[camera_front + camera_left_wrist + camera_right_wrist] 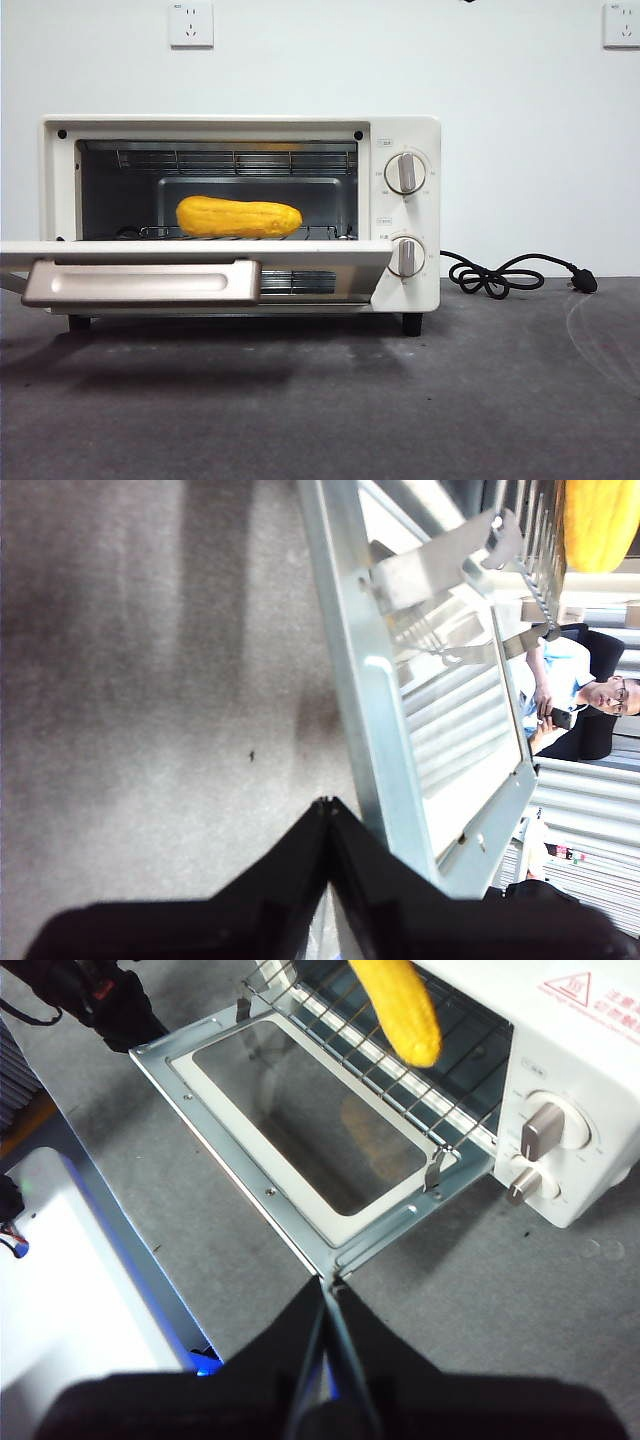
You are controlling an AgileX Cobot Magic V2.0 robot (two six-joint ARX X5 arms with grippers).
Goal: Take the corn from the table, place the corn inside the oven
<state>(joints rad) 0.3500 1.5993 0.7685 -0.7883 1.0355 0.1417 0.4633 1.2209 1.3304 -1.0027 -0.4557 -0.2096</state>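
Left gripper (328, 805): 2 jaws pressed together, nothing between them, tip just beside the edge of the oven door (440, 730). Right gripper (325, 1285): jaws likewise pressed together and empty, hovering above the door's front edge, clear of the oven (240, 210). The corn (239, 217) lay lengthwise on the wire rack (370, 1055) inside the oven, off the table (400, 400). Door was partly raised. Judgement: placement done, right arm backed off, left arm swinging the door up to close.

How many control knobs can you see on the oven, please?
2: the upper knob sits high on the oven's right-hand panel, and the lower knob sits directly beneath it. None appear hidden.
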